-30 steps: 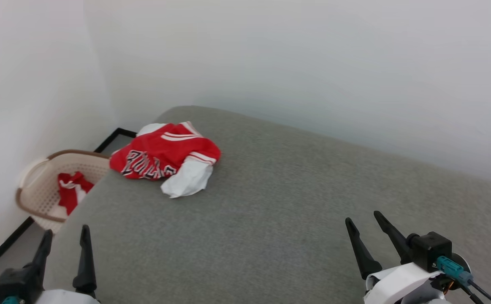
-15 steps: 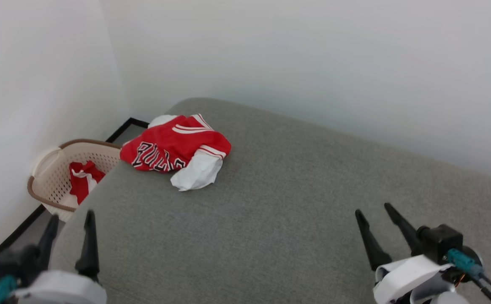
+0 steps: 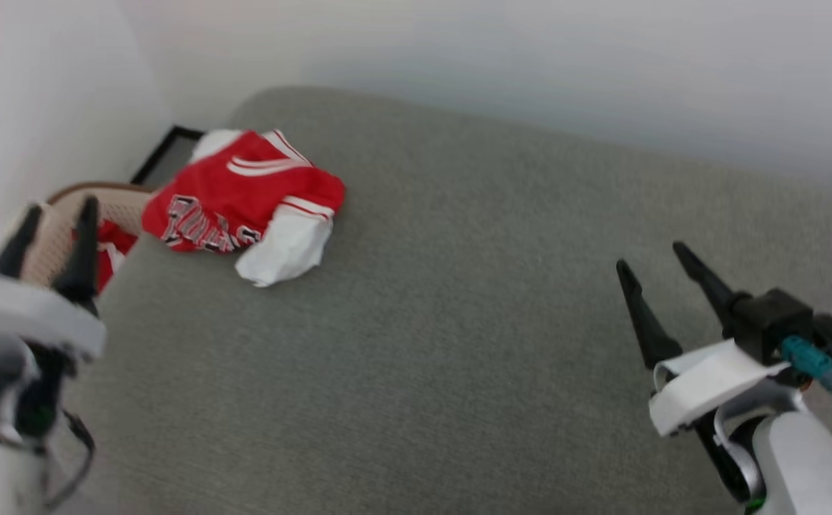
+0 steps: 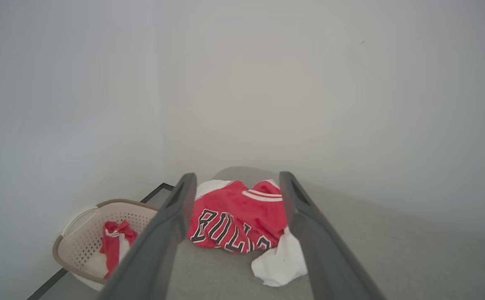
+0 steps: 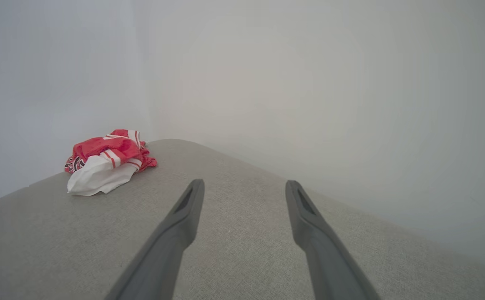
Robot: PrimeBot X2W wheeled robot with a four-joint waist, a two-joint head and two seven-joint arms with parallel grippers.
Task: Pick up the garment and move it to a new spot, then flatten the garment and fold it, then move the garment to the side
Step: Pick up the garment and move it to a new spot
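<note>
The garment [image 3: 240, 204] lies crumpled at ten o'clock on the grey bed [image 3: 458, 300], beside a basket [image 3: 97, 188]. Left tool [image 3: 59, 211] and right tool [image 3: 651, 257] hang released, empty, well apart from it.

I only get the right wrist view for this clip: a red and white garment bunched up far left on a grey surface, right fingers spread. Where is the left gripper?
Observer: The left gripper is open and empty, near the left edge of the grey surface, short of the garment.
Operator: Anything past that edge?
Observer: A beige perforated basket sits low by the wall, holding another red and white cloth.
Operator: Any print on the garment?
Observer: The left wrist view shows black, white-outlined letters: "BULL" reads clearly, and the end is lost in a fold.
</note>
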